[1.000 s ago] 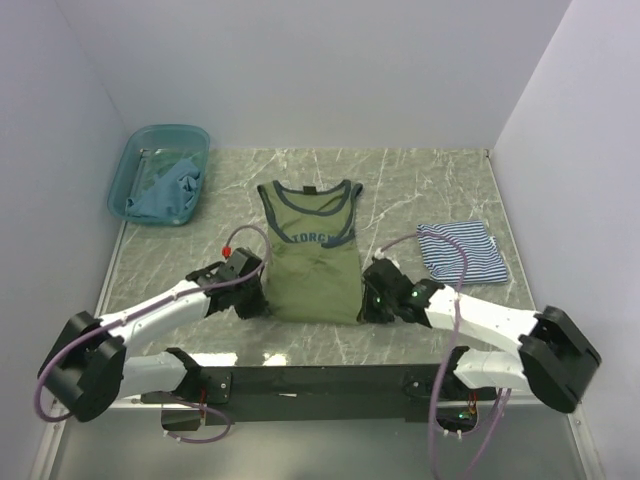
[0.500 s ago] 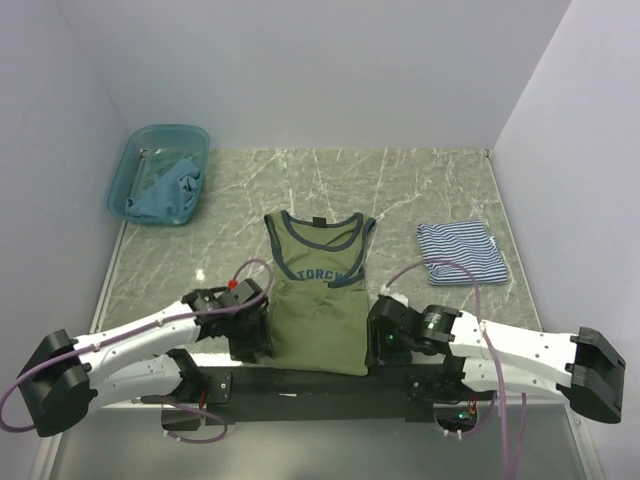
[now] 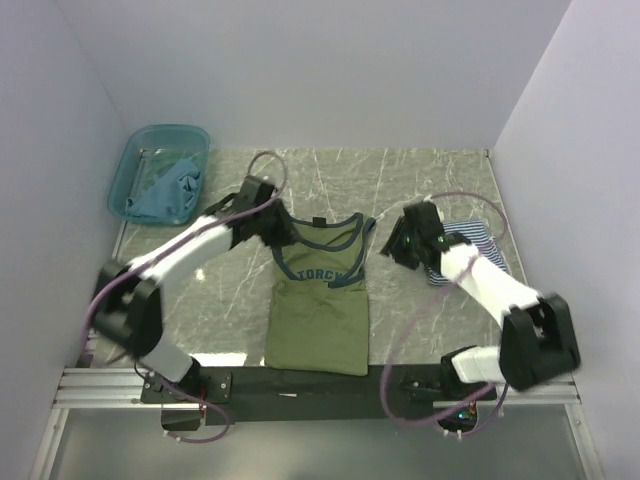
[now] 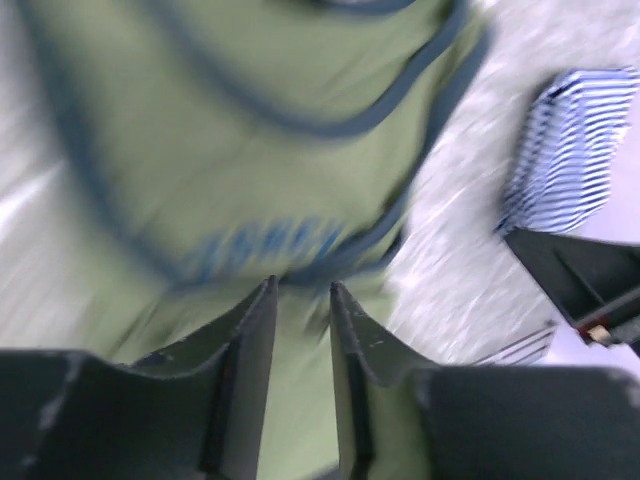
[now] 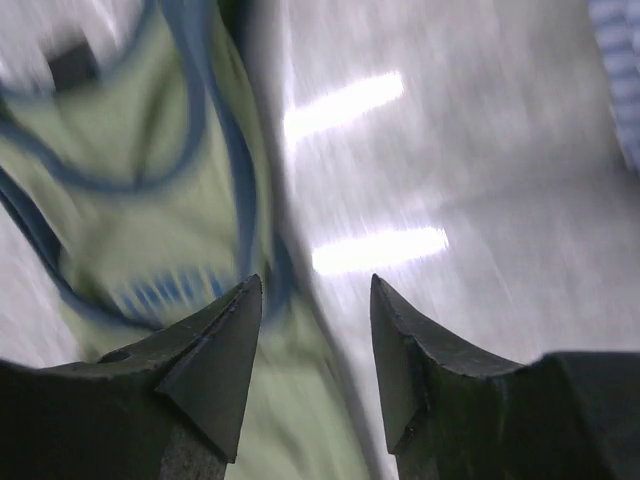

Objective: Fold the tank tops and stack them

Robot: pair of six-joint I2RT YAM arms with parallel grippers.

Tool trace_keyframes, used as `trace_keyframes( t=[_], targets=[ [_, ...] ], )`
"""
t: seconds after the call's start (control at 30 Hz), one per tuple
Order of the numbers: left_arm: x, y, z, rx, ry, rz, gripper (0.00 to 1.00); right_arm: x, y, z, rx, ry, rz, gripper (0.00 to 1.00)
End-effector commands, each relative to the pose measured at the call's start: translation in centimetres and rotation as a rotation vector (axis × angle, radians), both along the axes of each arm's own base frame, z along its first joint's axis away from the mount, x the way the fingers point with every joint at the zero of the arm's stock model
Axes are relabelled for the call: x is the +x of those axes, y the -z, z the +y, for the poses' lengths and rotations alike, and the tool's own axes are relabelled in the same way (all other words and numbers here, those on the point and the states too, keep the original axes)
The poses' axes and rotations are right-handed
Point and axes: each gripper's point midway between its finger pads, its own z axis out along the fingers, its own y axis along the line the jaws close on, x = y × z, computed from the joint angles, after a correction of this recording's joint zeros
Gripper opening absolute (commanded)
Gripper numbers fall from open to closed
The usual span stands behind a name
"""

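A grey-veined marble tabletop (image 3: 420, 180) sits between plain white walls, and the olive green tank top (image 3: 318, 315) lies face up along its middle, hem at 6 o'clock and straps at 12.

A second ago both arms were low at the hem corners, clamped shut. In that second they dragged the garment toward the near edge, let go and swung up. The left gripper (image 3: 270, 220) now hovers over the strap at 11 o'clock of the shirt. The right gripper (image 3: 397, 243) hangs just off the strap at 1 o'clock.

In the left wrist view the jaws of the left gripper (image 4: 300, 285) stand a little apart with nothing between them, only blurred green cloth (image 4: 250, 150) below. The right gripper (image 5: 315, 280) has its jaws wider apart, also empty, above the shirt's dark-trimmed edge and bare marble.

So the pull-and-flatten step looks finished, and the arms seem to be lining up on the shoulders for the first fold, probably top down toward the hem.

The folded striped tank top (image 3: 485, 250) waits at 3 o'clock, partly behind the right arm. The teal-blue tank top (image 3: 165, 190) is crumpled in the plastic basin (image 3: 125, 170) at 10 o'clock, so about a third of the job appears done.
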Motion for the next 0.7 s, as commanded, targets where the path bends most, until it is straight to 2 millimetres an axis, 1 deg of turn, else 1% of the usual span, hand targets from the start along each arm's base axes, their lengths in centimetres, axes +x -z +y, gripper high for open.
trace_keyframes(
  t=[0.0,0.03,0.07,0.1,0.13,0.17,0.2,0.23,0.27,0.3,0.33,0.37,0.4,0.43,0.47,0.57,0.6,0.63,0.67],
  targets=[
    [5.8,-2.5,-6.0,-0.184,0.123,-0.171,0.32,9.2,-3.5,0.5,0.101,0.016,-0.211,0.54],
    [7.1,-3.5,-7.2,-0.208,0.14,-0.203,0.28,10.4,-1.9,0.5,0.104,0.025,-0.178,0.52],
    [8.2,-1.2,-7.9,-0.19,0.133,-0.166,0.27,11.5,-1.7,0.4,0.11,0.037,-0.182,0.52],
    [9.2,-1.2,-8.8,-0.206,0.146,-0.187,0.25,13.4,-2.6,0.1,0.126,0.056,-0.213,0.52],
    [10.2,-2.1,-9.8,-0.23,0.167,-0.215,0.22,14.2,-1.0,0.2,0.127,0.06,-0.18,0.52],
    [10.9,0.0,-10.5,-0.222,0.176,-0.182,0.22,14.9,-0.8,0.0,0.127,0.069,-0.176,0.51],
    [11.2,0.2,-11.3,-0.238,0.197,-0.181,0.21,16.0,-1.5,0.3,0.15,0.067,-0.196,0.51],
    [11.8,-1.1,-12.5,-0.282,0.235,-0.217,0.2,16.5,-0.8,0.0,0.15,0.077,-0.184,0.51],
    [12.2,0.6,-13.2,-0.273,0.239,-0.193,0.2,16.9,-0.7,0.0,0.15,0.078,-0.186,0.51],
    [12.0,0.8,-14.1,-0.276,0.26,-0.194,0.21,17.4,-0.8,0.0,0.142,0.078,-0.185,0.51],
    [12.4,0.1,-15.0,-0.293,0.286,-0.216,0.21,17.6,0.0,-0.2,0.13,0.085,-0.166,0.51],
    [12.3,1.4,-15.6,-0.278,0.298,-0.199,0.2,17.7,0.1,-0.2,0.129,0.081,-0.16,0.5],
    [11.9,1.6,-16.4,-0.274,0.314,-0.192,0.2,17.8,0.3,-0.2,0.125,0.072,-0.16,0.49],
    [12.1,1.5,-17.0,-0.28,0.325,-0.205,0.2,17.8,0.2,-0.3,0.118,0.073,-0.168,0.48],
    [11.9,2.3,-17.3,-0.279,0.333,-0.195,0.2,17.6,0.3,-0.4,0.113,0.072,-0.171,0.48],
    [11.9,3.6,-18.0,-0.253,0.337,-0.181,0.21,17.1,0.7,-0.5,0.109,0.059,-0.167,0.47],
    [12.0,3.6,-18.2,-0.253,0.336,-0.179,0.21,16.8,1.1,-0.4,0.119,0.059,-0.155,0.46],
    [11.8,4.4,-18.3,-0.247,0.338,-0.164,0.21,16.4,1.5,-0.3,0.125,0.06,-0.142,0.41],
    [11.9,4.7,-18.4,-0.246,0.336,-0.159,0.21,16.4,1.3,-0.2,0.132,0.061,-0.147,0.39]
  ],
)
